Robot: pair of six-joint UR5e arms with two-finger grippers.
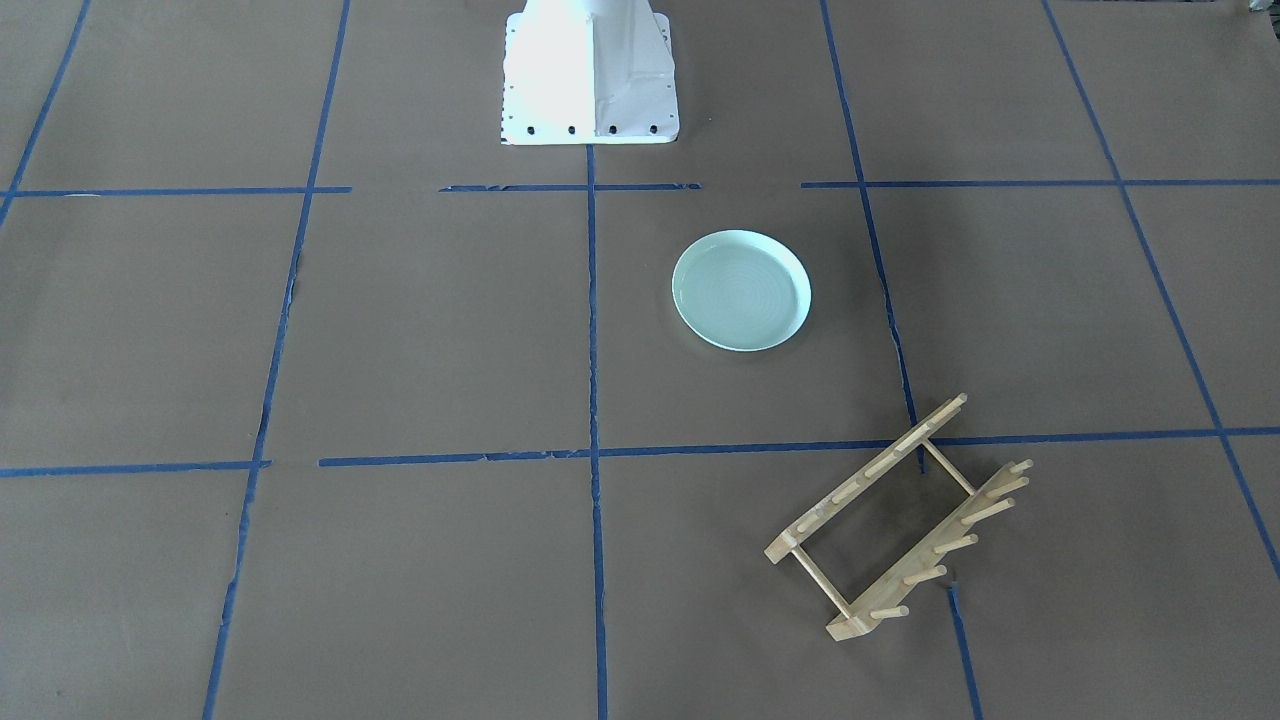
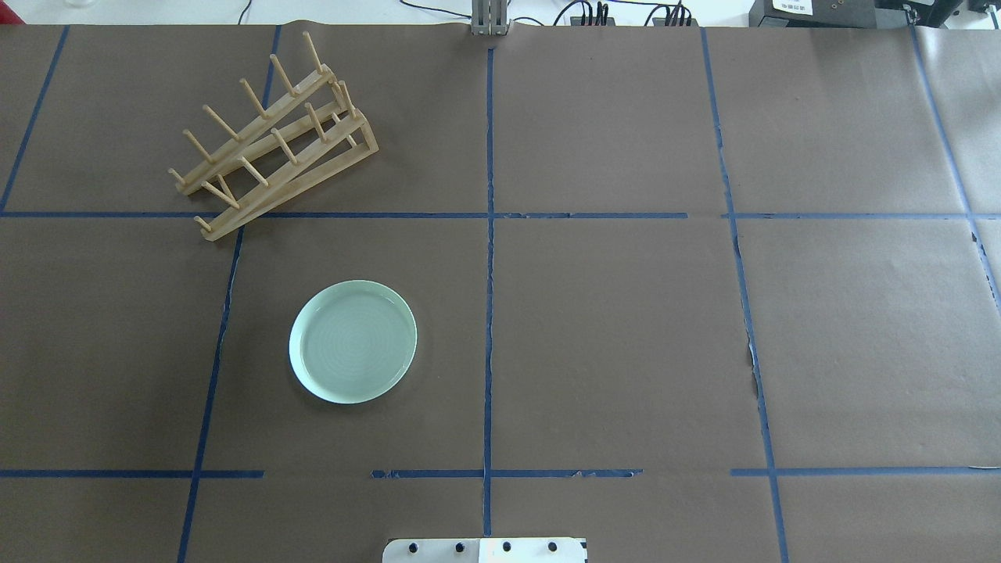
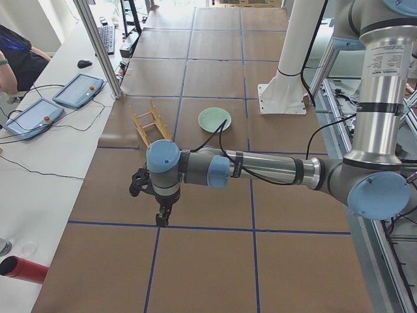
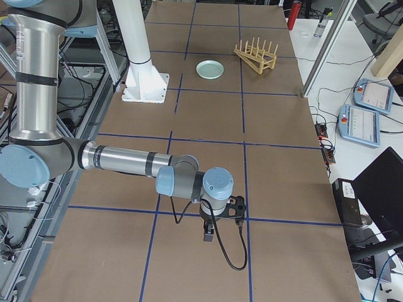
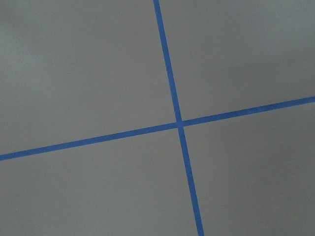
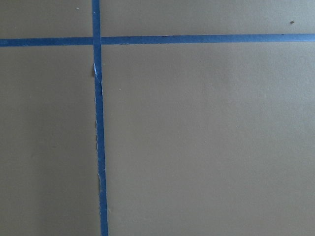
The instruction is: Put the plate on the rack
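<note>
The pale mint-green plate [image 1: 741,290] lies flat on the brown paper table, in the robot's left half [image 2: 353,342]. The light-wood rack [image 1: 860,478] with its upright pegs stands apart from the plate, farther from the robot base [image 2: 297,184]. Neither gripper is near them. The left gripper [image 3: 161,215] hangs over the table's left end, seen only in the exterior left view. The right gripper [image 4: 209,234] hangs over the right end, seen only in the exterior right view. I cannot tell whether either is open or shut. Both wrist views show only paper and blue tape.
The white robot pedestal [image 1: 590,75] stands at the table's robot side. Blue tape lines [image 2: 489,234] grid the brown paper. An operators' bench with tablets [image 3: 78,90] runs along the far side, with a red cylinder [image 3: 23,268] and a person's arm [image 3: 10,62].
</note>
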